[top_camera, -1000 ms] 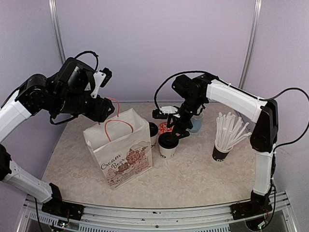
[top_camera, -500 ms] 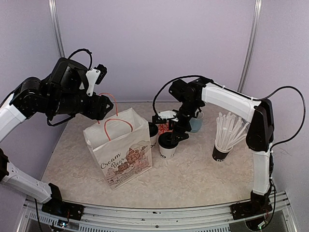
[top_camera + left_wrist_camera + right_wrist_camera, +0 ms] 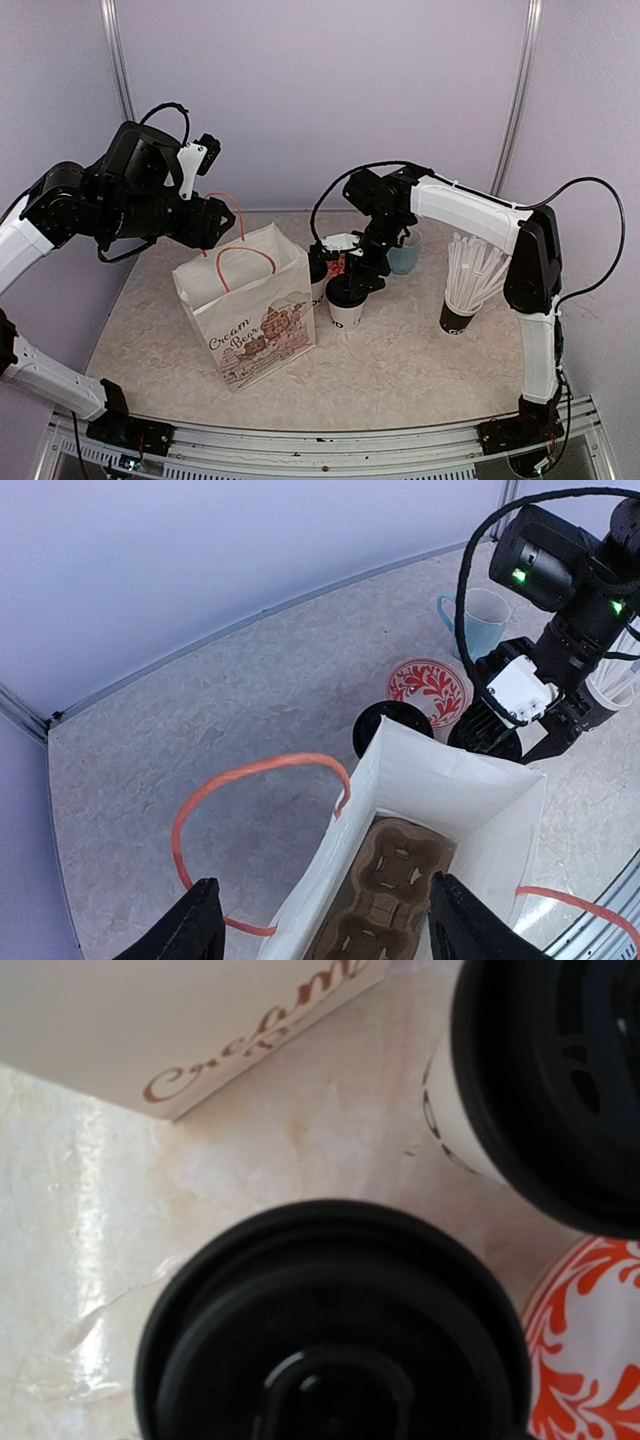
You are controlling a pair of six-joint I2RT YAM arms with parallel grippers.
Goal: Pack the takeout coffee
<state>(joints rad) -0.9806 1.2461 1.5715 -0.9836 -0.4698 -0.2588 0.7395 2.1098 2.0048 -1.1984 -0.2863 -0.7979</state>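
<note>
Near cup (image 3: 347, 303) and far cup (image 3: 318, 272) are seen unpacked beside the bag (image 3: 255, 320); left jaws are spread, right jaws are open.

Matt white paper bag (image 3: 255, 322); smooth, slightly shiny black plastic lid (image 3: 330, 1350) on paper cup (image 3: 347, 314); mottled, faintly glossy desk (image 3: 420, 362).

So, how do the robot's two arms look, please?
The left arm and right arm have white shells, black joints and looping black cables. The left claw has black fingers. Small green lights glow near the right arm's wrist.
</note>
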